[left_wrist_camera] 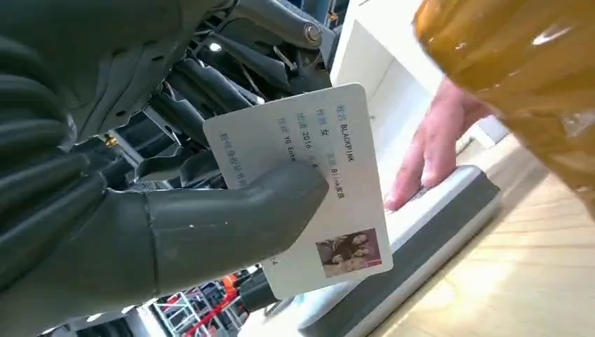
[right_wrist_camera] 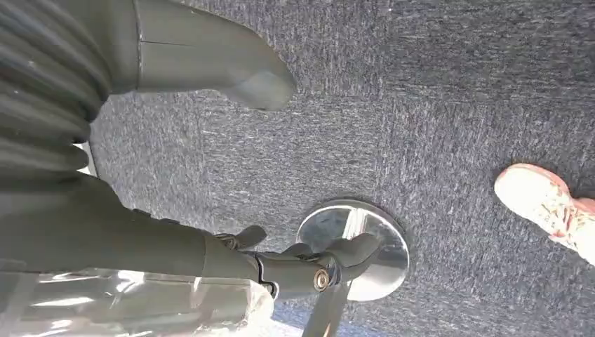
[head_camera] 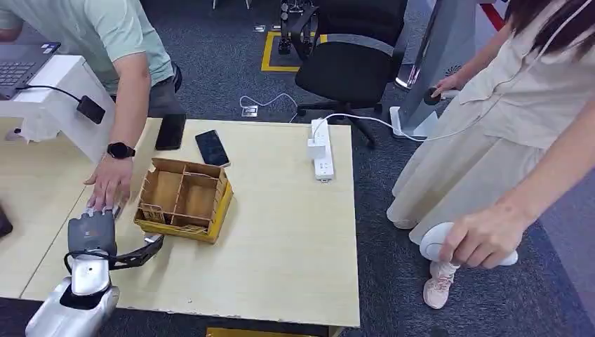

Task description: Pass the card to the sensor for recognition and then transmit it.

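Holding: the left robot hand (left_wrist_camera: pixel 175 203) gripped the card (left_wrist_camera: pixel 309 189), thumb pressed across its printed face and darker fingers behind it.
Location of card: raised just above the sensor (left_wrist_camera: pixel 421 246), a flat white pad with a dark grey edge lying on the surface (head_camera: pixel 281 232) near its left side; card and pad appeared apart, not touching.
Reason for hold: the thumb pinned the card's middle, leaving the photo end and one long edge free, seemingly so the face could be offered to the pad for reading.
Card orientation: printed face turned toward the wrist camera, back toward the fingers; long axis ran across the thumb, the photo end nearest the pad. Tilt against the pad could not be judged exactly.
Person's hand (head_camera: pixel 109 184): fingertips rested on the sensor, apparently steadying it.
Right robot hand (right_wrist_camera: pixel 210 63): hung over grey carpet, thumb apart from the fingers, nothing in it.
Compartmented wooden box (head_camera: pixel 184 198): stood on the surface just beside the left robot hand.
Second person (head_camera: pixel 505 140): stood right of the surface, hand on a white object.
Stage judged: presenting the card; handover not yet done.
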